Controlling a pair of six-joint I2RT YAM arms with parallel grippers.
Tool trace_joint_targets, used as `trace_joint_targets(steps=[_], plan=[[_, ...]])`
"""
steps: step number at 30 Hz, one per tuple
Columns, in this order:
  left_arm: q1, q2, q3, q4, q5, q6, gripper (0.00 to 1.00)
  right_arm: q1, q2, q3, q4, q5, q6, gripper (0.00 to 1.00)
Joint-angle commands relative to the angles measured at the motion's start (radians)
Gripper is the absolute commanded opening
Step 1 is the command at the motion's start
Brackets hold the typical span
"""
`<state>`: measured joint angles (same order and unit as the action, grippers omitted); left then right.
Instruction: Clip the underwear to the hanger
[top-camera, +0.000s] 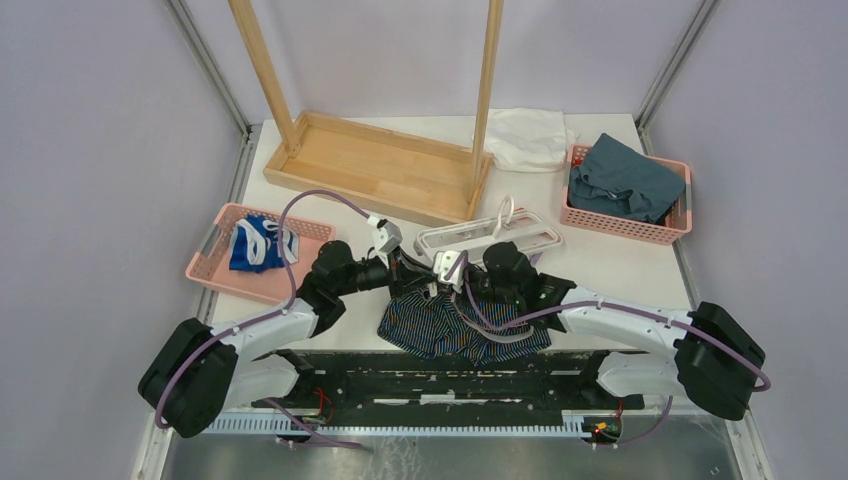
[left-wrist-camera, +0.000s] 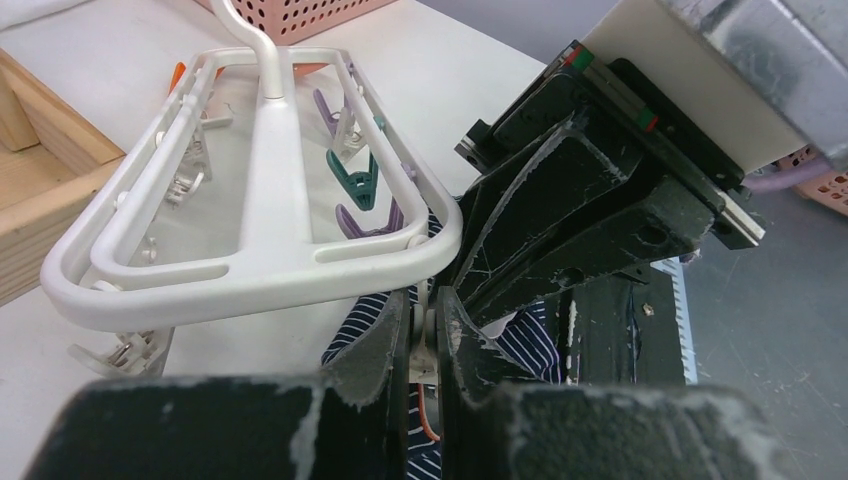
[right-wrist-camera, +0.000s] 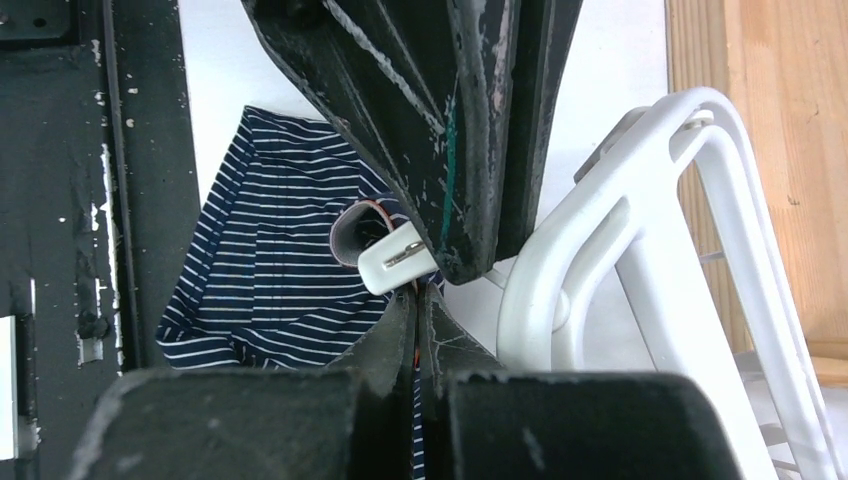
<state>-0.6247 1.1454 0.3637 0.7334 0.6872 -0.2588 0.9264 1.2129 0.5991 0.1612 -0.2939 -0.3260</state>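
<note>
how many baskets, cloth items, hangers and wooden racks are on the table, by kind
pink baskets: 2, left basket, right basket
cloth items: 4, underwear, blue-and-white garment, teal cloth, white cloth
hanger: 1
wooden rack: 1
total: 8

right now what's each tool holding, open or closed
Left tool: closed on a white clip.
Right tool: closed on the underwear edge.
</note>
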Motion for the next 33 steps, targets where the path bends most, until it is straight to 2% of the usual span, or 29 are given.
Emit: trace_joint_targets(steps=[1, 17, 25, 33], plan=[[-0.006, -0.029, -0.002, 0.047, -0.010, 0.047, 0.03, -0.005, -0.029, 0.071, -0.027, -0.043, 0.025, 0.01], [-0.019, -0.048, 0.003, 0.007, -0.036, 0.108, 0.03, -0.004, 0.050, 0.212, -0.228, -0.091, 0.117, 0.01], [-0.024, -0.058, 0.009, -0.002, -0.036, 0.121, 0.03, -0.004, 0.087, 0.237, -0.231, -0.038, 0.226, 0.01], [-0.026, -0.075, 0.000, 0.012, -0.031, 0.121, 0.03, -0.005, 0.056, 0.204, -0.175, 0.039, 0.324, 0.00]])
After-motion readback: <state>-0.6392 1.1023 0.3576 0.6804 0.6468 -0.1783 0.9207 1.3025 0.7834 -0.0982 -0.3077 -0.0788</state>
